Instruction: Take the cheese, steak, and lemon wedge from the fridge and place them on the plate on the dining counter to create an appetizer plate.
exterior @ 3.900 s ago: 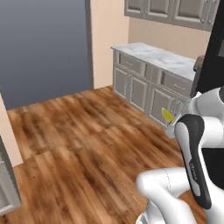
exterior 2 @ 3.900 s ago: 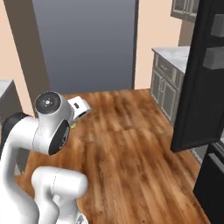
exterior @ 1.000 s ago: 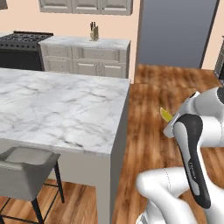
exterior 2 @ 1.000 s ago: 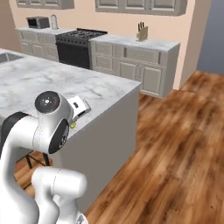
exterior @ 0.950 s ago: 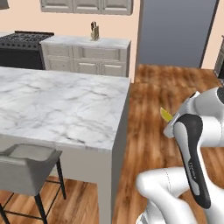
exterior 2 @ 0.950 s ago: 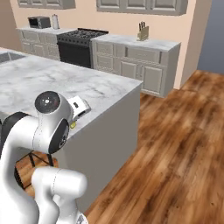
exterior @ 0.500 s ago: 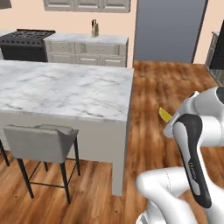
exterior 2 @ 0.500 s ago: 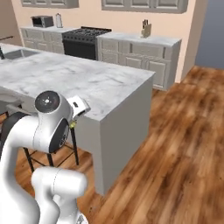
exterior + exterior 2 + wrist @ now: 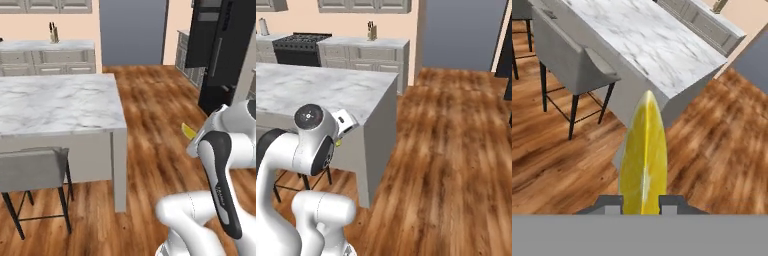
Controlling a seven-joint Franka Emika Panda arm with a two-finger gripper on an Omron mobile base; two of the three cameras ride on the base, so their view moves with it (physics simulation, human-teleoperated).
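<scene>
Gripper jaws are closed on the lemon wedge, which stands up edge-on between the two dark fingertips in the hand view, its yellow flesh running up the middle of the picture. In the left base view the tip of the same wedge pokes out beside the white arm's upper link, above the wooden floor. Beyond the wedge lies the dining counter, a white marble top with grey veins, whose near corner sits just past the slice in the hand view; the left base view shows its end panel and bare top, and the right base view shows it from the other side, behind the arm's round joint. A grey stool with black legs stands tucked against the counter's side, seen also in the hand view. Farther off, the black fridge stands at the right edge of the left base view, well apart from the counter. Along the back wall run grey cabinets with a knife block on top, and a black stove beside them.
</scene>
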